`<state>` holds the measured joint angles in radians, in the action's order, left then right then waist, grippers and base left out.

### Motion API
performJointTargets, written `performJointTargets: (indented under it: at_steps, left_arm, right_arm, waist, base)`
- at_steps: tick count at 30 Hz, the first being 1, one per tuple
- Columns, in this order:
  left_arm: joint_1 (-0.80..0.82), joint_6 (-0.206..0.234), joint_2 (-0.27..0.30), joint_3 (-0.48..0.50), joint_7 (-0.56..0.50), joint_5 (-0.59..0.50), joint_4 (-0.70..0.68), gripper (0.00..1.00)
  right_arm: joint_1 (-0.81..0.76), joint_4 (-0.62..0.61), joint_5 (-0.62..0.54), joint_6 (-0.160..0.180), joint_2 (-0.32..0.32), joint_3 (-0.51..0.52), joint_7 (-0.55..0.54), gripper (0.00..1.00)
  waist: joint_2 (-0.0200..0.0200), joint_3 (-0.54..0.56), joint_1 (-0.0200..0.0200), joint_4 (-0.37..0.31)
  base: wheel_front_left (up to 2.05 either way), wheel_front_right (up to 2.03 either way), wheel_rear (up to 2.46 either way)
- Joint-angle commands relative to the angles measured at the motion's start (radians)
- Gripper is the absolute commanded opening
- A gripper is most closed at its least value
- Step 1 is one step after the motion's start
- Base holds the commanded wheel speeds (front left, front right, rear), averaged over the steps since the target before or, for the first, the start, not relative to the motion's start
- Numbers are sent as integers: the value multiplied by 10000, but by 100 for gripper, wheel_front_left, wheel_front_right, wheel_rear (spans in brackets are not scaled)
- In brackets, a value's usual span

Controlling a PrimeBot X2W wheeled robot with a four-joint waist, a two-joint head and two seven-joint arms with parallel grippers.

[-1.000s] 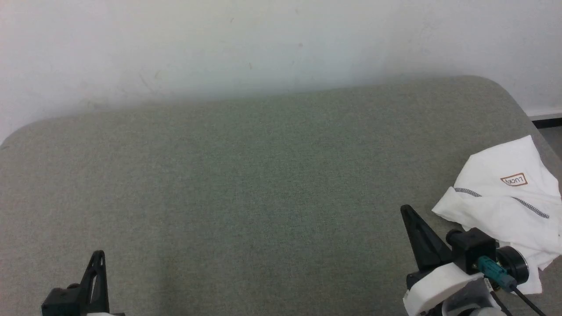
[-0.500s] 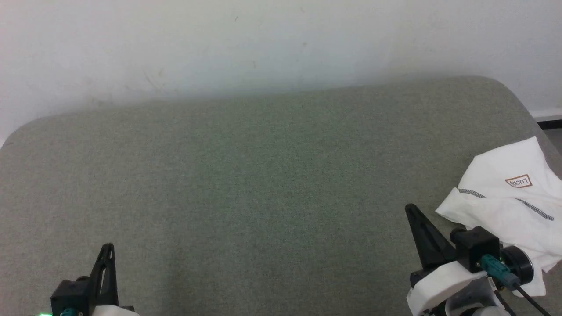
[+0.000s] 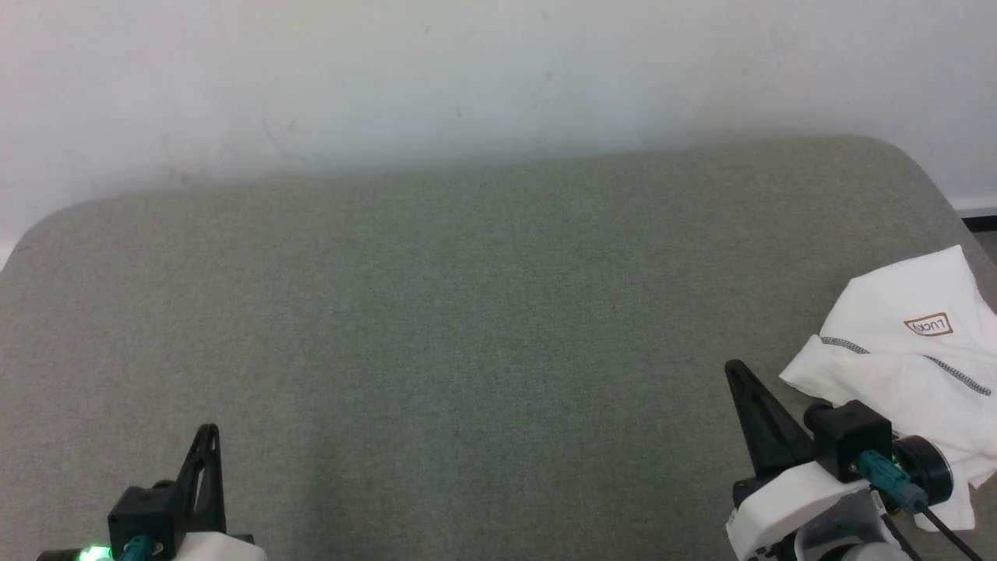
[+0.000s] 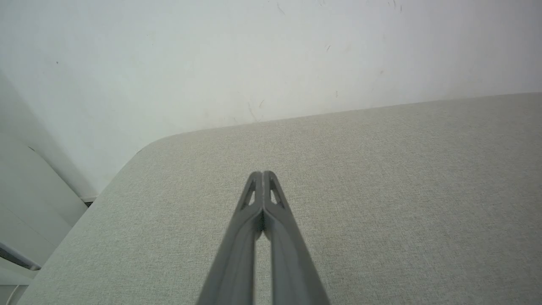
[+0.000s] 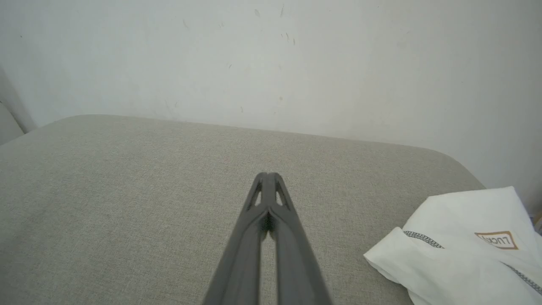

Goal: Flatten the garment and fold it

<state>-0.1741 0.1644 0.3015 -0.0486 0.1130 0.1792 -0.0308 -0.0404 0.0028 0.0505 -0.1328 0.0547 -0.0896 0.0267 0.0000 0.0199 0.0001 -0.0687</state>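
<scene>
The garment (image 3: 903,351) is a white shirt with dark stitched seams and a brown-outlined logo patch, lying bunched at the right edge of the grey-green padded surface (image 3: 467,312). It also appears at the lower right of the right wrist view, garment (image 5: 461,237). My right gripper (image 3: 732,370) is shut and empty, hovering just left of the cloth without touching it; its tips (image 5: 267,176) meet. My left gripper (image 3: 209,430) sits at the lower left, shut with nothing in it, tips together (image 4: 262,173).
A white wall (image 3: 467,78) runs behind the padded surface. The surface has rounded far corners, and its right edge (image 3: 946,210) drops off beside the garment. A dark strip of floor edge (image 3: 977,224) shows at the far right.
The head camera has shifted, so everything sits slightly further right. Both grippers stay shut and show a little higher in the picture; the garment lies as before.
</scene>
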Motion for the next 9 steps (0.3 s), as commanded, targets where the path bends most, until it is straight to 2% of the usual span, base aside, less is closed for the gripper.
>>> performJointTargets:
  at_steps: [1, 9]
  left_arm:
    - [225, -99, -105, 63, -63, -120, 37, 0]
    - [377, -254, -346, 106, -170, -287, 64, 0]
  right_arm:
    - [126, -13, -89, 8, -17, 53, -40, 0]
    - [154, -14, -130, 9, -20, 137, -63, 0]
  waist:
    - [0, -3, 0, 10]
    - [0, -23, 0, 77]
  base:
    - [0, 0, 0]
    - [0, 0, 0]
